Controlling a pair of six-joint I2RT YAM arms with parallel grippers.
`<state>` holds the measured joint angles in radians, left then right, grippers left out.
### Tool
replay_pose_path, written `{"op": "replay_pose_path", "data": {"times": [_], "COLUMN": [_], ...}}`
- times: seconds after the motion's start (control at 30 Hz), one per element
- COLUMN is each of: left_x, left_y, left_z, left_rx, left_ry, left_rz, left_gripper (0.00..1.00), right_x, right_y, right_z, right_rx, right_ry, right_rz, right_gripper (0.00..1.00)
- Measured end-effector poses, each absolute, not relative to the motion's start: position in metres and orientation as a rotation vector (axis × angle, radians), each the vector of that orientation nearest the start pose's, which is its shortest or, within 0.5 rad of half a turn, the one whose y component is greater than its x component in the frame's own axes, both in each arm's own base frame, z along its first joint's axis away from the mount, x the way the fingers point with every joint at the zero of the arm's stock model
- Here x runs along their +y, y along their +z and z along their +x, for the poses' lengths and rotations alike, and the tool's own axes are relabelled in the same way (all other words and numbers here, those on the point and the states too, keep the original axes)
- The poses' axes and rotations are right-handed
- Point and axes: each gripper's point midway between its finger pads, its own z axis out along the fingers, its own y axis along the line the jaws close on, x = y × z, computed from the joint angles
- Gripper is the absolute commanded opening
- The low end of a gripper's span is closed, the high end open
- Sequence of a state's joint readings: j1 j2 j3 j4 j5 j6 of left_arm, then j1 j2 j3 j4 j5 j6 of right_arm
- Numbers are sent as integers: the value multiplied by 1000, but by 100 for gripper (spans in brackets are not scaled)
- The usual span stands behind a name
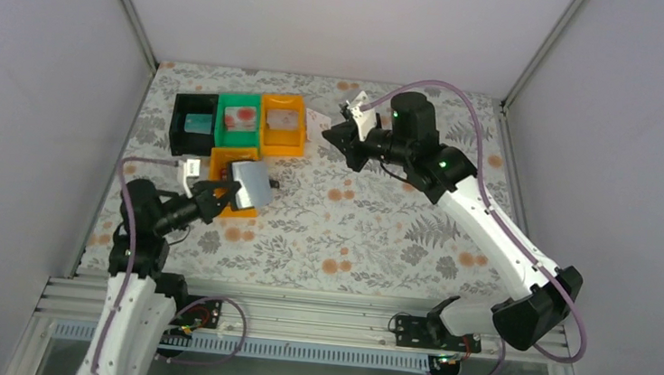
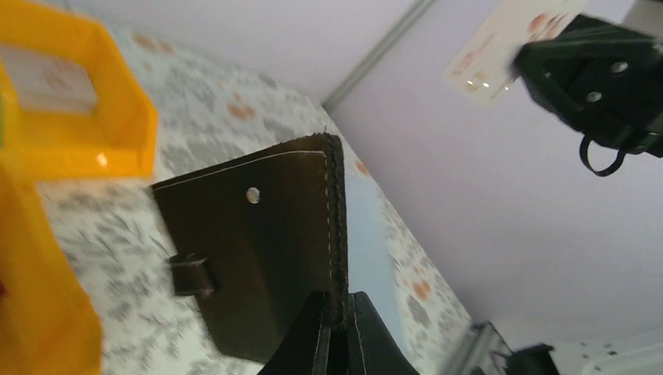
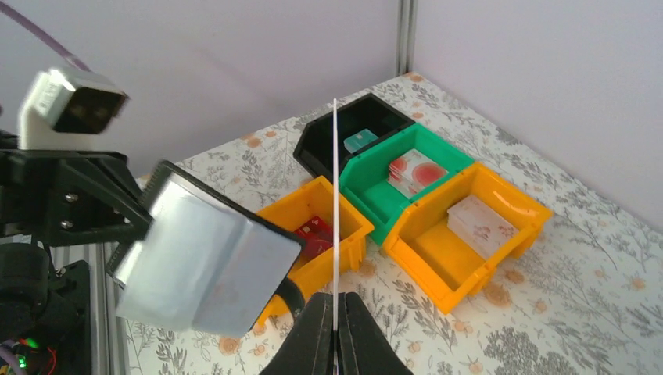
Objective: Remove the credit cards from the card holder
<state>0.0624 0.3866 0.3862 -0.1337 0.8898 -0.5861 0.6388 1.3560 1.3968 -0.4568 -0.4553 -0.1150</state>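
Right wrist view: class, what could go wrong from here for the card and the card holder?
1. The right end effector pinches the card by one edge only, so it could twist or slip out.
2. The left end effector grips the card holder by its edge, in the air, so it may swing or drop.

No legible text, brand, number or sign found anywhere: the whitish card (image 2: 496, 56) bears reddish print and small marks, the stacked cards (image 3: 481, 225) likewise, all too blurred to read.
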Motion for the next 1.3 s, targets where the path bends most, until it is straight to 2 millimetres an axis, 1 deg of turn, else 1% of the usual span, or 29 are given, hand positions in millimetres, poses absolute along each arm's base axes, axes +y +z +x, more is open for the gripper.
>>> {"op": "replay_pose_path", "data": {"times": [0.1,0.23,0.3,0.33,0.37,0.47,0.5,0.53,0.6,0.67,0.7,0.73,0.77,0.8,0.83,0.87,0.93,1.0,1.03,1.07,1.13,1.2,1.27,1.3], "left_x": [-138,-168,-190,-200,-217,-259,-266,-272,-271,-260,-250,-243,-231,-225,-218,-215,-207,-201,-199,-198,-200,-204,-209,-213], "left_y": [228,199,183,179,175,174,174,172,162,139,120,106,86,74,63,58,49,48,50,56,74,100,133,153], "left_z": [218,227,230,230,229,224,227,225,232,240,242,242,240,238,235,234,234,235,235,236,240,245,248,246], "left_rx": [1898,2061,2162,2195,2231,2254,2245,2249,2278,2341,2393,2436,2498,2535,2570,2585,2610,2616,2608,2588,2527,2447,2340,2273], "left_ry": [-1252,-1389,-1452,-1478,-1515,-1606,-1624,-1635,-1614,-1545,-1492,-1452,-1393,-1358,-1321,-1298,-1246,-1205,-1194,-1194,-1211,-1232,-1264,-1293], "left_rz": [104,92,105,127,168,302,315,326,266,145,59,-2,-90,-145,-196,-216,-270,-302,-303,-290,-231,-149,-42,41], "left_gripper": [2,2,2,2,3,2,2,2,2,2,4,11,21,34,45,52,58,61,63,65,69,70,70,70], "right_x": [303,290,286,284,282,279,278,278,278,279,281,282,284,286,289,291,294,296,297,297,298,299,300,302], "right_y": [347,341,342,342,344,345,345,344,341,338,335,332,327,323,317,313,302,294,291,289,286,285,284,283], "right_z": [287,277,273,272,270,267,266,266,266,266,266,266,266,266,266,267,269,270,269,269,267,267,268,266], "right_rx": [1776,1804,1803,1803,1801,1799,1801,1804,1810,1818,1825,1831,1844,1853,1865,1875,1903,1926,1934,1940,1950,1960,1963,1963], "right_ry": [778,767,763,761,761,764,766,767,767,771,775,780,790,798,807,812,821,826,830,835,841,841,833,828], "right_rz": [-990,-956,-947,-940,-934,-921,-919,-919,-920,-926,-935,-944,-959,-971,-984,-994,-1010,-1022,-1030,-1036,-1056,-1071,-1088,-1106], "right_gripper": [4,4,4,4,4,4,4,4,4,4,4,4,4,4,4,4,4,4,4,4,4,4,4,4]}}
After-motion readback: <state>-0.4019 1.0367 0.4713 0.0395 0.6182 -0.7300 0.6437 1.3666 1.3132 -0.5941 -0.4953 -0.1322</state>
